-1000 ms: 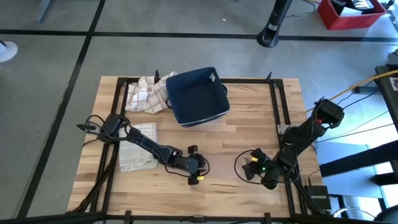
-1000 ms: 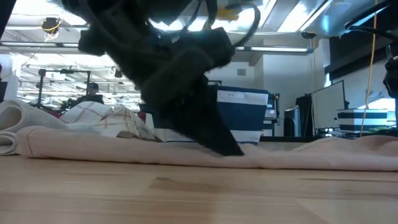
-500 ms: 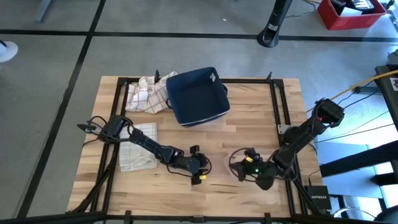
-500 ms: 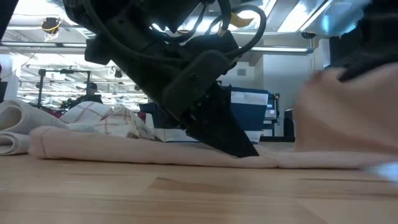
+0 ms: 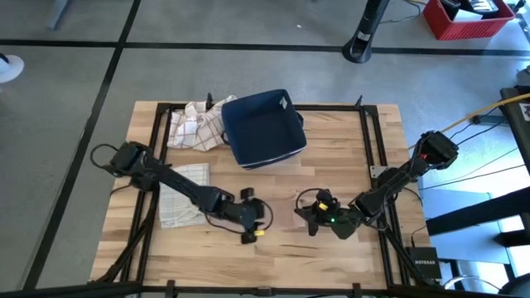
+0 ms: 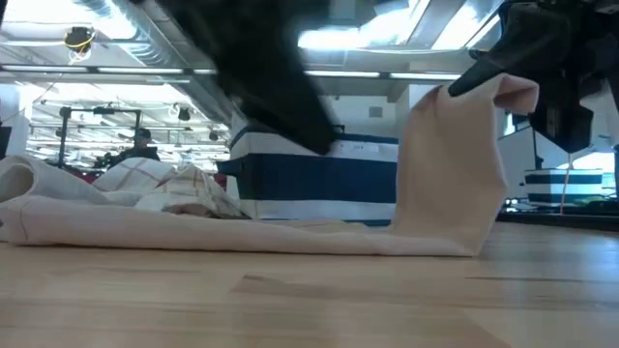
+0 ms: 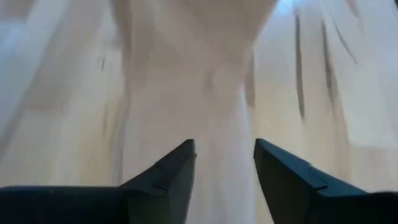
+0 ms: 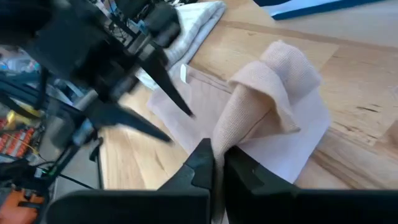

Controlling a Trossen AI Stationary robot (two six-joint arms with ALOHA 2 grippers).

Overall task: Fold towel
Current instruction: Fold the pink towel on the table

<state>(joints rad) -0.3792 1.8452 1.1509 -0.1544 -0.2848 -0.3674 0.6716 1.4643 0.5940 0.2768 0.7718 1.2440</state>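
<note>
A pale beige terry towel (image 6: 290, 237) lies flat along the front part of the light wooden plank tabletop (image 5: 331, 149), ahead of the dark blue fabric bin (image 5: 263, 128) that stands near the back edge. The right end effector (image 8: 219, 163) has its two dark fingers pinched shut on one end of the towel, and that end stands lifted well clear of the wood in a loose upright fold, with its lower part still touching the tabletop in the low view. From the lifted end the rest of the cloth runs flat toward the left arm's side. The left end effector (image 7: 224, 165) hovers just over that flat stretch, in front of the bin and a little toward the left, its fingers parted with nothing between them; cloth fills the space ahead of it. A folded white towel (image 5: 184, 194) rests beside the bin's front left corner, under the left arm's forearm, and a crumpled white checked cloth (image 5: 195, 124) touches the bin's left wall at the back edge. A black metal frame (image 5: 368, 136) rims the tabletop. To the right of the bin the wood is bare out to the frame, and a bare strip runs along the front edge.
</note>
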